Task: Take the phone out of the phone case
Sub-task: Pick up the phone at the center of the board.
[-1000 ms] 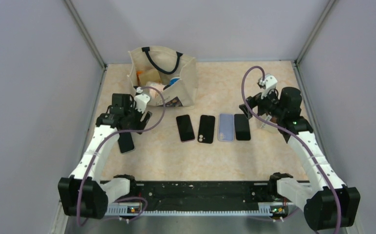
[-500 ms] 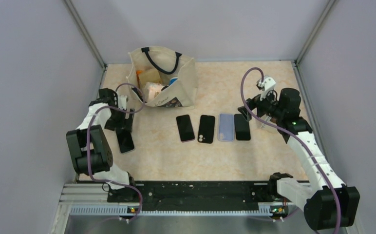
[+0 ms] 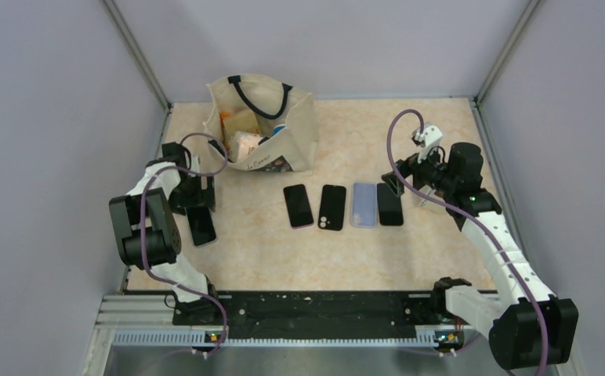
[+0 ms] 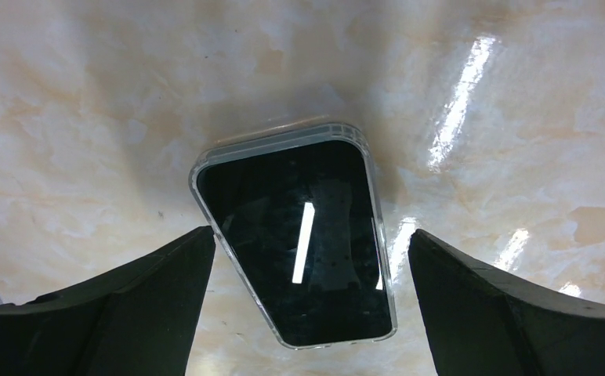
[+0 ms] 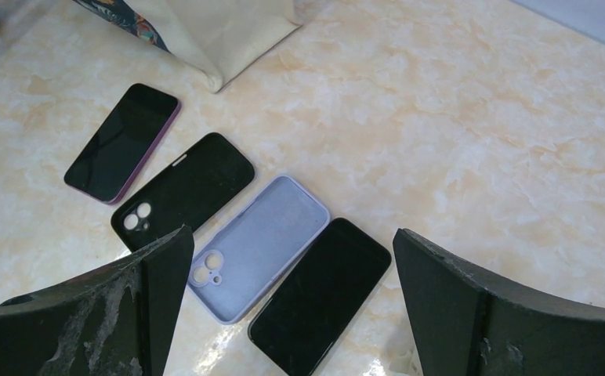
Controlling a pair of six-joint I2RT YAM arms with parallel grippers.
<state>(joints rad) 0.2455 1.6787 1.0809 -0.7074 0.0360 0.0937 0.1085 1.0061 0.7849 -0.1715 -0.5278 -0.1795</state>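
Observation:
A black phone in a clear case (image 4: 299, 243) lies flat on the marble table, screen up, at the left (image 3: 202, 227). My left gripper (image 4: 311, 233) hangs open just above it, one finger on each side of its near end, touching nothing. It sits at the phone's far end in the top view (image 3: 196, 196). My right gripper (image 5: 291, 233) is open and empty above an empty lavender case (image 5: 256, 247) and a bare black phone (image 5: 319, 294). It stands at the right end of the row (image 3: 395, 184).
The middle row also holds a phone in a purple-rimmed case (image 3: 298, 205) and a black case lying camera holes up (image 3: 331, 207). A cream tote bag (image 3: 262, 125) with items stands at the back left. Grey walls close in both sides.
The left arm has folded back to the left and its gripper now hangs over the clear-cased phone, jaws wider. The right arm has barely moved.

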